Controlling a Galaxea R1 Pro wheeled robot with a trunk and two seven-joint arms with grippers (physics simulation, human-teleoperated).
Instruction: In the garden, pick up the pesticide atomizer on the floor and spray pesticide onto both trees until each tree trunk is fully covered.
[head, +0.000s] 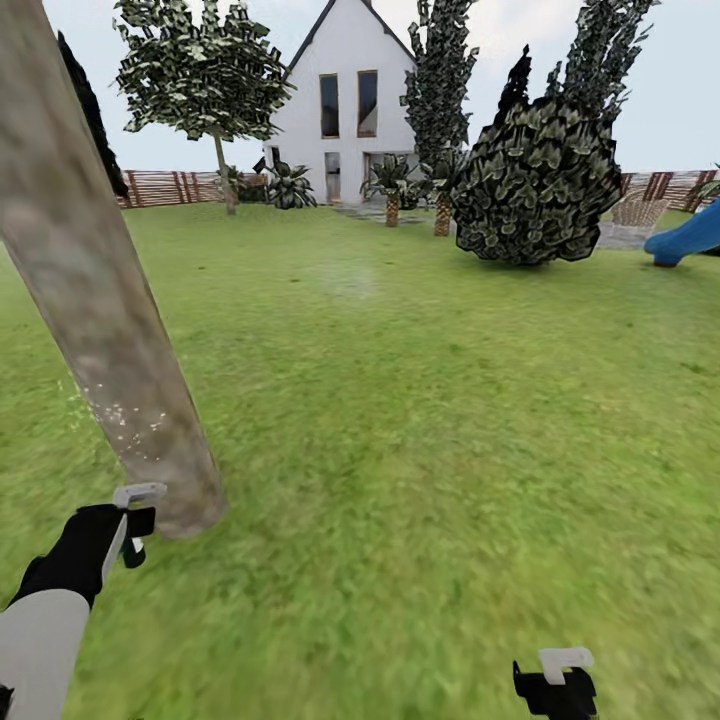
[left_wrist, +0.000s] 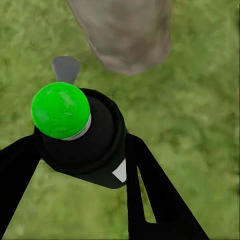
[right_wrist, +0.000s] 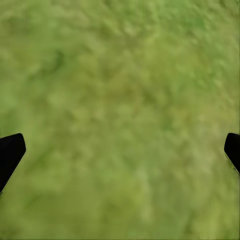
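Note:
A thick grey-brown tree trunk (head: 100, 300) leans close at the left of the head view, with pale specks low on its bark. Its base (left_wrist: 125, 35) also shows in the left wrist view. My left gripper (head: 128, 530) hangs right beside the trunk's foot, shut on the pesticide atomizer (left_wrist: 87, 145), a black bottle with a bright green cap (left_wrist: 61, 110) and a grey nozzle (left_wrist: 65, 67). A second, slimmer tree (head: 225, 175) stands far back at the fence. My right gripper (head: 553, 685) hangs low at the right, open over bare grass (right_wrist: 120, 100).
The lawn (head: 420, 400) stretches ahead. A big dark bush (head: 535, 180) and a blue slide (head: 690, 235) stand at the far right. A white house (head: 345, 100), small palms (head: 392, 195) and a wooden fence (head: 170, 185) close the back.

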